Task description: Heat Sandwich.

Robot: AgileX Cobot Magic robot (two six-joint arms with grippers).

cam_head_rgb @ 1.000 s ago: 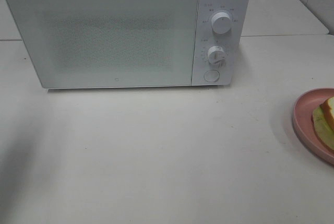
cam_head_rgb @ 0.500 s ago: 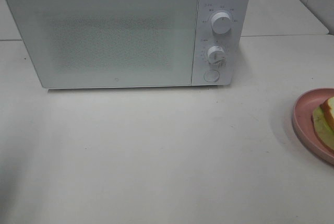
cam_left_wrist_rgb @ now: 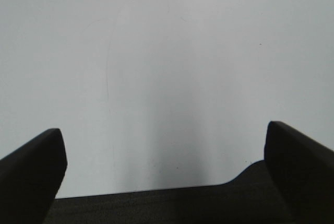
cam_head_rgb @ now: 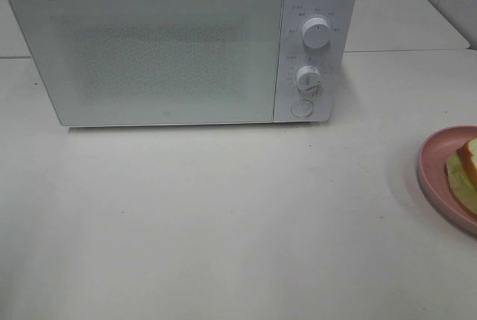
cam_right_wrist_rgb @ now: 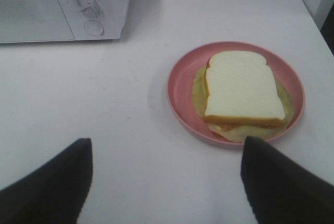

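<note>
A white microwave (cam_head_rgb: 179, 44) stands at the back of the white table (cam_head_rgb: 223, 215) with its door shut, two round knobs and a round button on its right panel. The sandwich (cam_right_wrist_rgb: 241, 94) lies on a pink plate (cam_right_wrist_rgb: 180, 85) on the right side of the table, apart from the microwave. The right gripper (cam_right_wrist_rgb: 166, 179) has its jaws wide apart and empty, the sandwich just ahead of them. The left gripper (cam_left_wrist_rgb: 164, 164) is also spread wide over bare table (it holds nothing). In the exterior high view the frame edge cuts off most of the plate.
</note>
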